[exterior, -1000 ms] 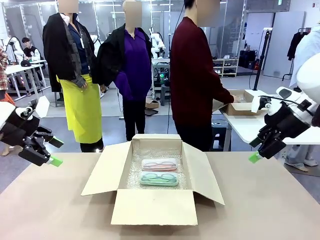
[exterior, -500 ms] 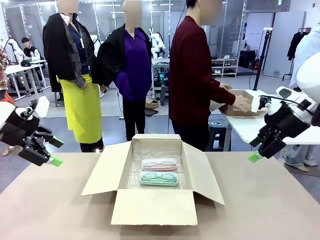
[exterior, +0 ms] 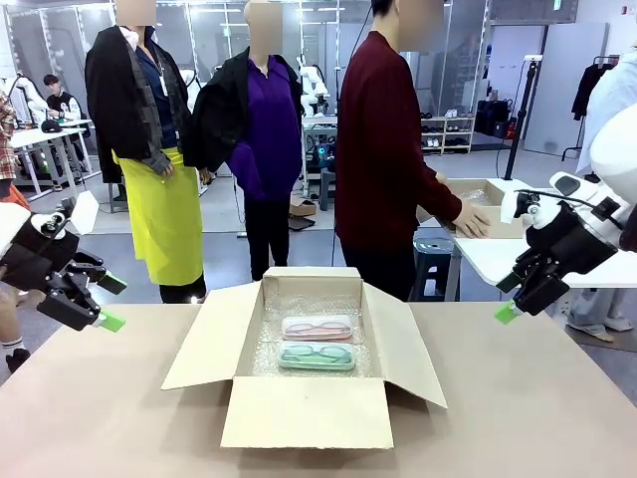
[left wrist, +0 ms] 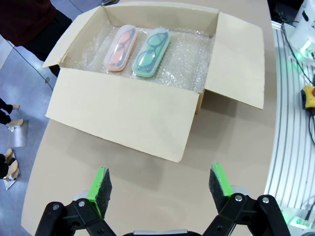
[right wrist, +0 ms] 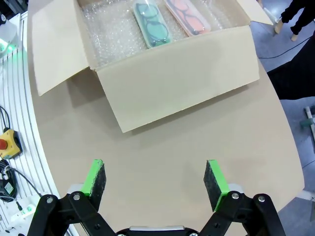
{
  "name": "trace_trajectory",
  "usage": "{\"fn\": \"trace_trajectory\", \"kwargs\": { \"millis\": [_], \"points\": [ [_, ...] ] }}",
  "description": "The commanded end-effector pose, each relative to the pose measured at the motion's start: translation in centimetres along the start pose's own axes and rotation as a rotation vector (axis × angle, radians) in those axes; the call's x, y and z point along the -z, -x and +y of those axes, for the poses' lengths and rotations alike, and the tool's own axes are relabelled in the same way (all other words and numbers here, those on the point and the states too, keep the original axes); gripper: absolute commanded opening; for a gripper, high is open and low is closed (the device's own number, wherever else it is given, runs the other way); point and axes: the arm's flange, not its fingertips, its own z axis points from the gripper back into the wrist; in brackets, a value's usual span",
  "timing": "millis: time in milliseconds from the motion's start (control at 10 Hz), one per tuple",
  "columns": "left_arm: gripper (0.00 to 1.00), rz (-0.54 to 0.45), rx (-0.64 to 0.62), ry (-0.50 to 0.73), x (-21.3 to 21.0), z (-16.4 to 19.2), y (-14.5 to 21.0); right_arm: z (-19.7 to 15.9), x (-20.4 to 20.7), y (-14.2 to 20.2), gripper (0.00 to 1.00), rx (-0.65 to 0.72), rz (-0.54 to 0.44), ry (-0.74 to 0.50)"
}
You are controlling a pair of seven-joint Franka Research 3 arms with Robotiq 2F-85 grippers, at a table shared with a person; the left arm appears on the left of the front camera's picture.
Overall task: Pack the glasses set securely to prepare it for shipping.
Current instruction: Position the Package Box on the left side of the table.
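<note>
An open cardboard box (exterior: pixel 309 408) lined with bubble wrap (exterior: pixel 309 304) sits mid-table. Inside lie the pink case (exterior: pixel 318 327) and the mint-green case (exterior: pixel 317 356) side by side, each showing its glasses; the pink case (left wrist: pixel 121 47) and mint-green case (left wrist: pixel 152 52) appear in the left wrist view, and the mint-green case (right wrist: pixel 151 26) and pink case (right wrist: pixel 189 18) in the right wrist view. My left gripper (exterior: pixel 105 302) hovers open off the box's left side. My right gripper (exterior: pixel 506 298) hovers open to the box's right. Both hold nothing.
All four box flaps (exterior: pixel 403 344) stand spread outward. A person in a dark red top (exterior: pixel 383 159) stands behind the table, reaching into another cardboard box (exterior: pixel 483 214) on a white side table at right. Bare tabletop (exterior: pixel 537 398) surrounds the box.
The person's hand has shifted lower along the far box on the side table. Both arms and the cases have stayed still.
</note>
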Motion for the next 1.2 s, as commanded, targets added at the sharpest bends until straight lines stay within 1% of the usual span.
{"fn": "trace_trajectory", "kwargs": {
  "millis": [0,100,200,300,400,500,600,700,900,1100],
  "points": [
    [1.0,-0.022,-0.113,0.03,-0.6,2.2,-0.6,0.0,-0.1,-0.1,1.0,-0.01,0.014,-0.004],
    [1.0,-0.047,-0.21,0.027,-1.2,4.2,-0.8,0.0,-0.1,-0.1,1.0,-0.01,0.014,-0.004],
    [1.0,-0.054,-0.299,0.072,-1.2,6.1,-0.7,0.0,-0.1,-0.1,1.0,-0.01,0.014,-0.004],
    [1.0,-0.079,-0.431,0.1,-0.5,9.4,-0.2,0.0,-0.1,-0.1,1.0,-0.01,0.014,-0.004],
    [1.0,-0.092,-0.557,0.218,0.6,12.2,0.5,0.0,-0.1,-0.1,1.0,-0.01,0.014,-0.004],
    [1.0,-0.107,-0.662,0.267,2.2,14.7,1.5,0.0,-0.1,-0.1,1.0,-0.01,0.014,-0.004],
    [1.0,-0.129,-0.758,0.348,3.6,16.5,2.8,0.0,-0.1,-0.1,1.0,-0.01,0.014,-0.004],
    [1.0,-0.179,-0.853,0.376,5.3,17.8,4.2,0.0,-0.1,-0.1,1.0,-0.01,0.014,-0.004],
    [1.0,-0.216,-1.021,0.43,8.5,19.2,7.1,0.0,-0.1,-0.1,1.0,-0.01,0.014,-0.004],
    [1.0,-0.222,-1.117,0.47,10.9,19.5,9.6,0.0,-0.1,-0.1,1.0,-0.01,0.014,-0.004]
  ]
}}
